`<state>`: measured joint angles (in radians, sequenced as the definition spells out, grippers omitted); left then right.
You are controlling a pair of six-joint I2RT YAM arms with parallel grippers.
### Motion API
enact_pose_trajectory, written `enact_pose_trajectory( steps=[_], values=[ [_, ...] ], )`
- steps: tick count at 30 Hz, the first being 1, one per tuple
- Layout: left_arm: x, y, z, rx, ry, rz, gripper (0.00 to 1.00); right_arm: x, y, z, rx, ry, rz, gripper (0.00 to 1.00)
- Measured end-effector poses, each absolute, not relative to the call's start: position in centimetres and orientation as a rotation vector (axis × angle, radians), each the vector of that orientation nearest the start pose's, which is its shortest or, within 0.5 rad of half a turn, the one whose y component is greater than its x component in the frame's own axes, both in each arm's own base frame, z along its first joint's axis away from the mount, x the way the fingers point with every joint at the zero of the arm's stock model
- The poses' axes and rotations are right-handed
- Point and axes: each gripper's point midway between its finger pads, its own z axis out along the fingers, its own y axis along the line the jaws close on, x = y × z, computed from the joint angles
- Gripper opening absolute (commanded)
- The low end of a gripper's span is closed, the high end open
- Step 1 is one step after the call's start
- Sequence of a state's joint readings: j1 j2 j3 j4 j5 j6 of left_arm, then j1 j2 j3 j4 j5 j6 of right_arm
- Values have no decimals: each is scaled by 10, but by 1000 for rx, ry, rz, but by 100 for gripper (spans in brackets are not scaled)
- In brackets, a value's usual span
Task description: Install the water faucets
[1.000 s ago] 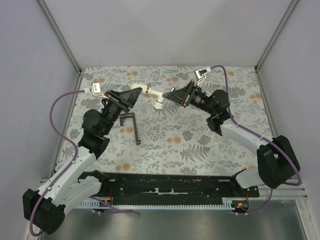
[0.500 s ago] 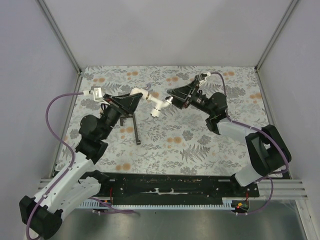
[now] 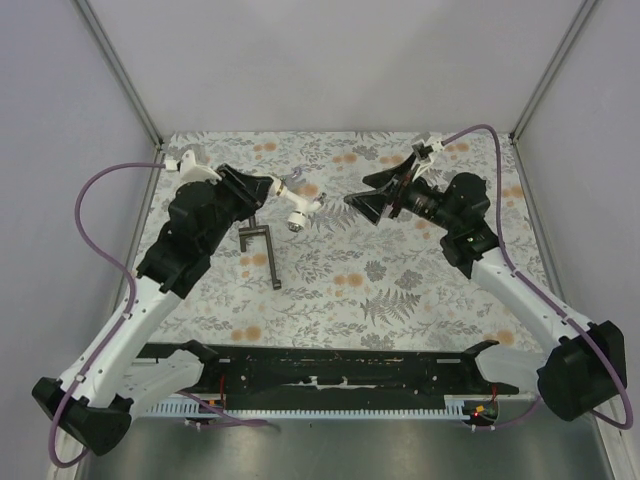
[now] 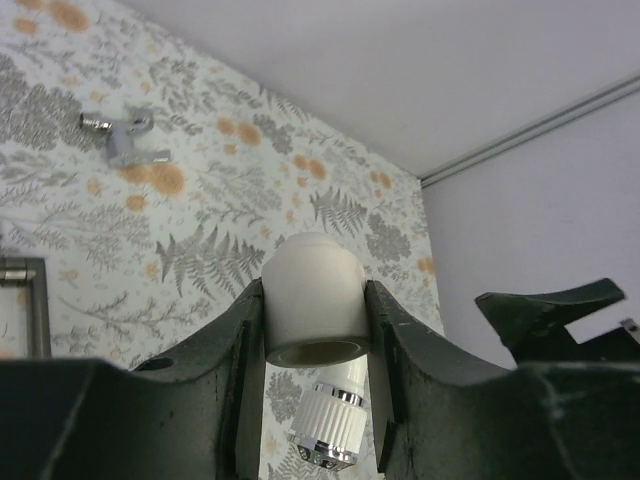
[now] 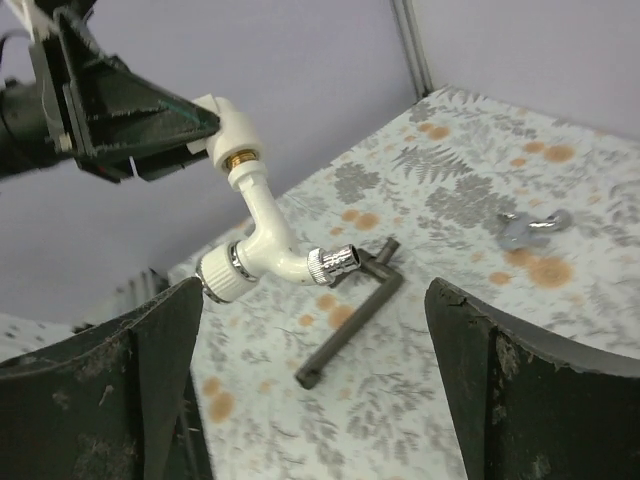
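One water faucet (image 5: 262, 225) hangs above the table: a white bent body with a silvery spout, a ribbed white knob and a brass thread into a white elbow (image 4: 310, 265). My left gripper (image 4: 315, 290) is shut on that elbow, and the knob (image 4: 330, 425) shows below the fingers. From above, the faucet (image 3: 297, 208) juts out to the right of the left gripper (image 3: 268, 187). My right gripper (image 3: 358, 200) stands open and apart from the faucet, to its right. In the right wrist view, nothing lies between the wide jaws of the right gripper (image 5: 312, 290).
A dark T-shaped tool (image 3: 262, 250) lies on the floral cloth below the faucet and also shows as the same tool (image 5: 350, 325) in the right wrist view. A small grey metal piece (image 4: 118, 140) rests farther back on the cloth. Grey walls enclose the table.
The right gripper has opened, let go of the faucet and drawn back to the right. The left arm has pulled left with the faucet, which now points down and to the right.
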<state>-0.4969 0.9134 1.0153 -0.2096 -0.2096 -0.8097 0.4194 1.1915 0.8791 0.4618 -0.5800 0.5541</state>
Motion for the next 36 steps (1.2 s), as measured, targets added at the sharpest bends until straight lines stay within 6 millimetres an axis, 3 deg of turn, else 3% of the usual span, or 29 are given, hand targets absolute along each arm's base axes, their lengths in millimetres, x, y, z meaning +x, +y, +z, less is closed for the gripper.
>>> enact_pose_trajectory(
  steps=[3,7,12,16,24,27,30,33,36],
  values=[
    [310,-160,337,-477,1781,-767,2,302,261,333,-582,1462,1072,95],
    [313,-163,323,-526,1885,-731,2,296,267,305,-809,1455,906,95],
    [313,-166,320,-554,1940,-724,2,267,300,287,-1097,1371,735,93],
    [311,-168,320,-570,1964,-739,2,262,314,288,-1215,1282,598,91],
    [304,-180,329,-588,1987,-834,2,271,332,269,-1344,1197,330,83],
    [302,-185,333,-589,1992,-873,2,280,337,271,-1332,1165,265,72],
    [302,-189,334,-591,1994,-901,2,290,340,272,-1304,1156,233,54],
    [305,-187,336,-598,1980,-901,2,292,343,272,-1281,1162,240,23],
    [309,-187,339,-593,1929,-924,2,284,349,272,-1256,1186,328,5]
  ],
)
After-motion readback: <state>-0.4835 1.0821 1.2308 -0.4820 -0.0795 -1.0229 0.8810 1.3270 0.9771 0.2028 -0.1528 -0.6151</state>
